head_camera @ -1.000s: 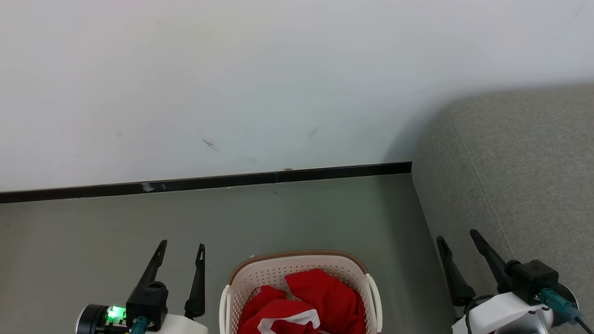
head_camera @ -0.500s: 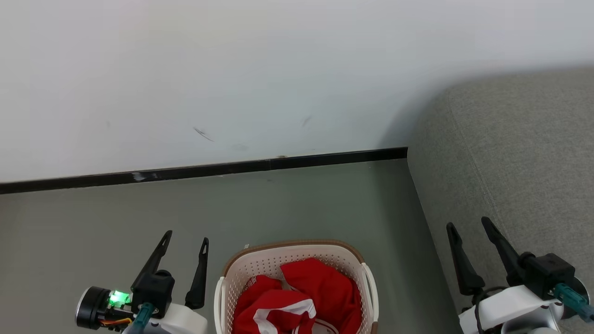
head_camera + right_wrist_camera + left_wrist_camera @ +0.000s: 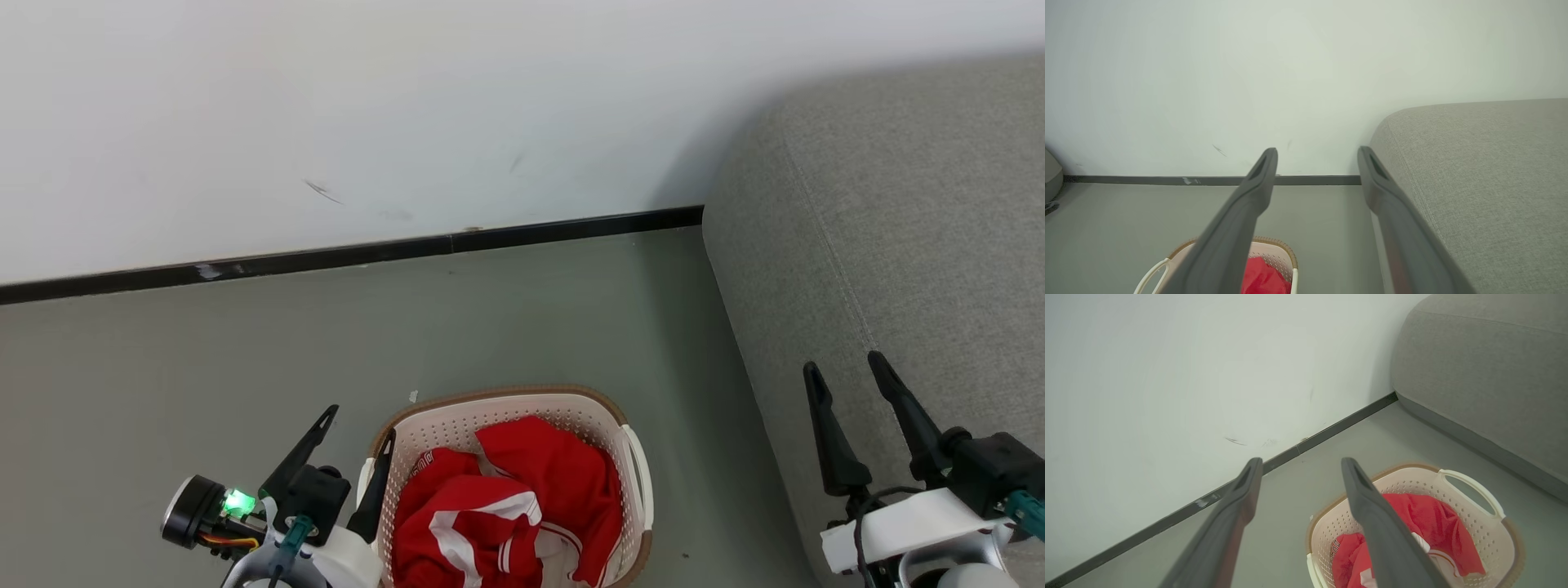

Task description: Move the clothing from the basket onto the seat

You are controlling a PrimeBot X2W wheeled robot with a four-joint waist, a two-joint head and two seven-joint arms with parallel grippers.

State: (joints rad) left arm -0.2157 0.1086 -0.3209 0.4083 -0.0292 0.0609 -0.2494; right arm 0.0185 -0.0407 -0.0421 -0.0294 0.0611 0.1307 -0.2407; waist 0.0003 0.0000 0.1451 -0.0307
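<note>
Apparently to reach in, the left gripper (image 3: 360,422) hangs wide open and empty at the rim of the cream perforated plastic basket (image 3: 490,394) holding the red-and-white crumpled clothing (image 3: 555,482), beside the grey fabric seat (image 3: 898,229), where the right gripper (image 3: 842,363) hovers equally open and empty.

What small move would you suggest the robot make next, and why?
Probably ease the left gripper a little to its right and down into the basket, toward the red and white garment. Its jaws stand open and empty at the basket's left rim, the garment lies bunched inside, and the grey seat shows no clothing yet.
</note>
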